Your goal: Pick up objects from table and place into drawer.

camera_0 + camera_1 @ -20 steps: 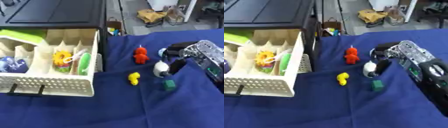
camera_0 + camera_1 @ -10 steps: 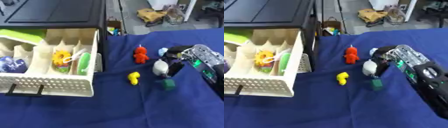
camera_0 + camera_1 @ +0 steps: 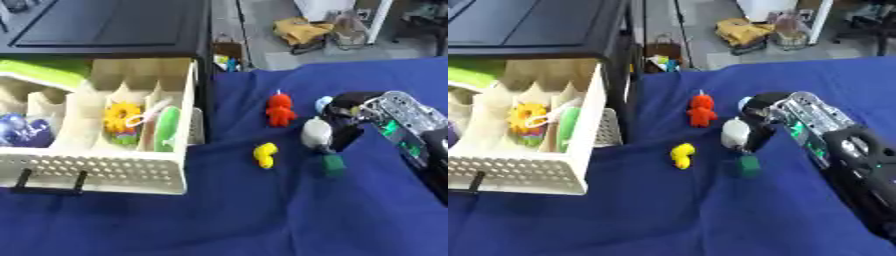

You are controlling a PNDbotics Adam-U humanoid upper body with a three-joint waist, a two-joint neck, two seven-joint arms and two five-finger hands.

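Note:
On the blue cloth lie a red figure [image 3: 279, 110], a small yellow toy [image 3: 264, 154], a green block [image 3: 333, 163], a white rounded object [image 3: 315, 134] and a pale blue bit [image 3: 323, 103]. My right hand [image 3: 346, 120] comes in from the right, its dark fingers curled down around the white object, just above the green block. The cream drawer [image 3: 114, 173] stands open at the left, holding a yellow flower toy [image 3: 120, 116], a green piece [image 3: 166, 128] and a blue item [image 3: 19, 129]. My left hand shows in no view.
A black cabinet [image 3: 105, 27] sits above the drawer. Beyond the table's far edge the floor holds bags and clutter [image 3: 302, 30]. Blue cloth [image 3: 262, 220] stretches toward the near edge.
My right hand has come down and leftward onto the white object, and its fingers have closed around it. The toys on the cloth have stayed put.

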